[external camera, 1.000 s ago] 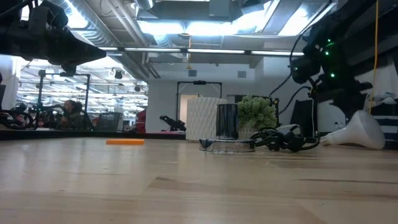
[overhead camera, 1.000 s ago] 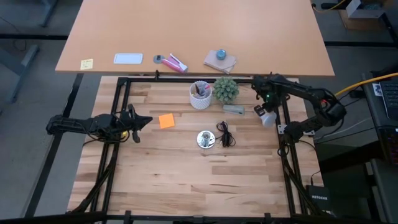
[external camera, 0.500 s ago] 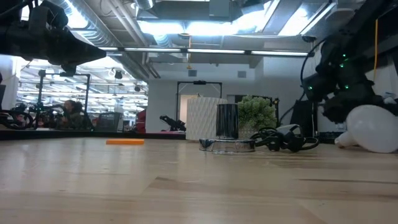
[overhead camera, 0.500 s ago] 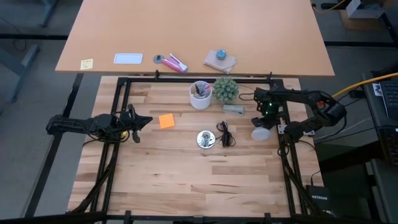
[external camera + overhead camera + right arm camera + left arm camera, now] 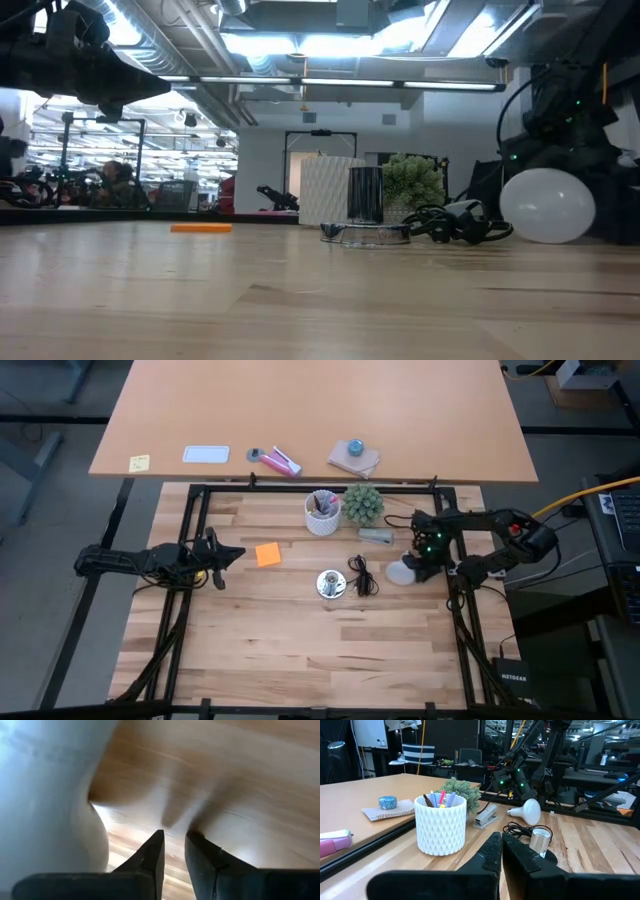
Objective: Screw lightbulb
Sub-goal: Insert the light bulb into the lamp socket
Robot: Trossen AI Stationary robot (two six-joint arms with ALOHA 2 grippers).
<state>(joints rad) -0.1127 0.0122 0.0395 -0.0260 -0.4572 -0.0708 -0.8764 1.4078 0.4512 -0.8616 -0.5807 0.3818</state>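
The frosted white lightbulb (image 5: 400, 572) lies on its side on the wood, right of the shiny socket disc (image 5: 331, 583). Its dome (image 5: 548, 205) faces the table's near edge. My right gripper (image 5: 424, 553) slants down just behind it, at the far right. In the right wrist view its fingers (image 5: 174, 845) stand a narrow gap apart with only wood between them. The lightbulb (image 5: 50, 795) is outside them, beside one finger. My left gripper (image 5: 238, 555) waits level at the table's left, shut and empty (image 5: 501, 840). My right gripper has the lightbulb's tapering side (image 5: 97, 845) along the outer side of one finger (image 5: 152, 855), not between the two. The fingers slant down from the far right. The finger's own body hides the spot of touch. The lightbulb rests on the table.
The socket's black cord (image 5: 362, 575) curls between socket and lightbulb. A white cup of pens (image 5: 322, 512), a small green plant (image 5: 363, 503) and a flat grey bar (image 5: 376, 535) stand along the far edge. An orange note (image 5: 268, 554) lies near my left gripper.
My right gripper has come down toward the table and toward its near-left, tipping steeply downward and rolling. The lightbulb has slid along the wood toward the socket and swung round, so its dome now faces the near edge instead of the right.
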